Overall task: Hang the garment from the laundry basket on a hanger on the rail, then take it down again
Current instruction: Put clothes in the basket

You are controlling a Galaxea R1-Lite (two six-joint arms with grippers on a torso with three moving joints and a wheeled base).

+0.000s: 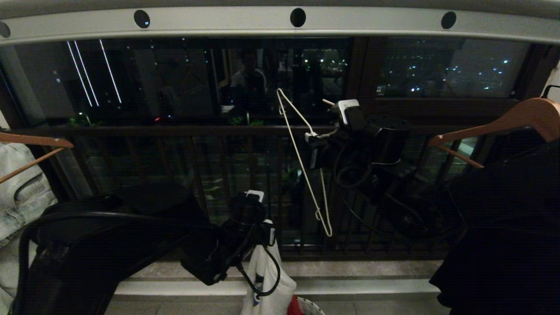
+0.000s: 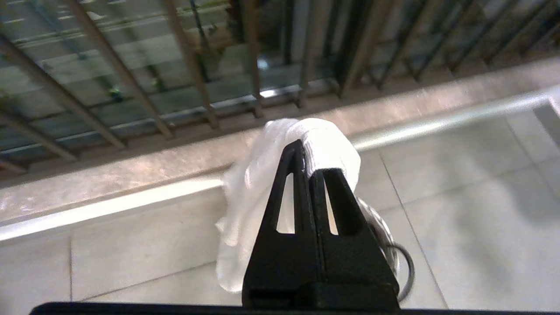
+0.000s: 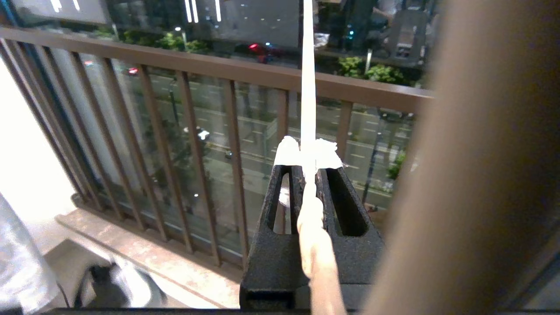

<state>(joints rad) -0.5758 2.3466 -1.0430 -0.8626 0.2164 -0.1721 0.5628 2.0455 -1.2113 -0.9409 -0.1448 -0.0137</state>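
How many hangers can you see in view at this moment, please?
3: a white wire hanger in the right gripper, a wooden one at far left, another at far right. Others may be hidden.

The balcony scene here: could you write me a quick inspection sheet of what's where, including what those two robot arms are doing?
Surface: pale tiled floor with a stone ledge under the railing.
Job's things: white garment hangs bunched from the left gripper; thin white hanger is held tilted in the air, not on the rail; laundry basket only just shows at the bottom edge.
Clutter: wooden hangers either side, one carrying a black garment, the other pale denim; red cloth by the basket.
Grippers: left gripper shut on the garment; right gripper shut on the hanger.
Cables: black loops along both arms.
Surroundings: dark barred railing, night city lights beyond.
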